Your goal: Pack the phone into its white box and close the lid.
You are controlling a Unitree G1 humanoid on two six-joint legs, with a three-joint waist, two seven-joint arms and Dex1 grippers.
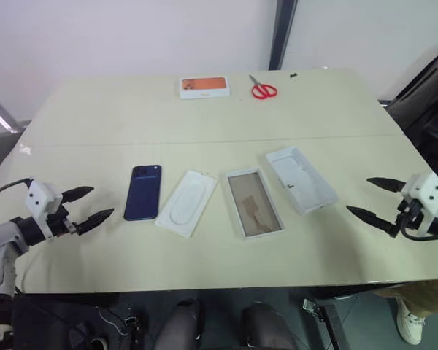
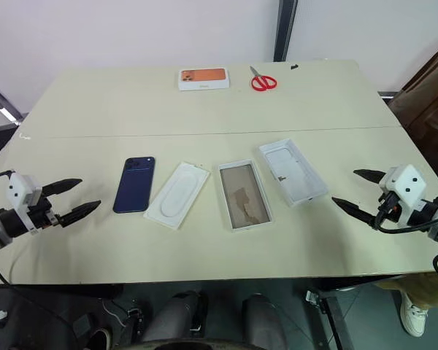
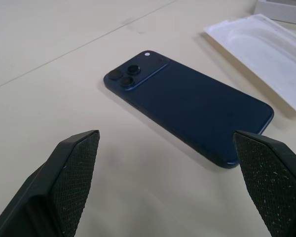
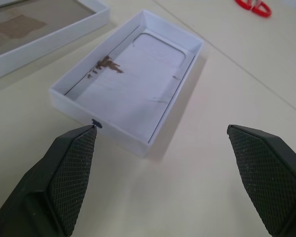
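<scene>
Left claw (image 1: 84,206): fingers spread wide, nothing between them; it hovers low over the near left part of the worktop (image 1: 204,124), tips aimed inward toward the row of items.
Right claw (image 1: 376,198): likewise wide open and holding nothing, over the near right part of the worktop, tips aimed inward toward the left claw.
Phone (image 1: 143,192): lies flat, glossy back up, just ahead of the left claw's fingertips and apart from them; in the left wrist view its camera cluster sits at the end away from the claw.
White insert (image 1: 187,203): flat piece with an oval hollow, just beyond the phone as seen from the left claw, close beside it without touching.
White box (image 1: 252,203): open tray with a brownish-grey floor, about midway between the two claws, next past the insert from the left claw; nothing inside it.
Lid (image 1: 301,179): lies inner side up, rim raised, slightly angled; it is the item nearest the right claw, just ahead of that claw's tips and clear of them, with the white box close beyond it.
Orange-printed box (image 1: 204,87): at the far edge of the worktop, well apart from both claws.
Scissors (image 1: 263,89): red-handled, just beside the orange-printed box on the right claw's side, also far from both claws.
</scene>
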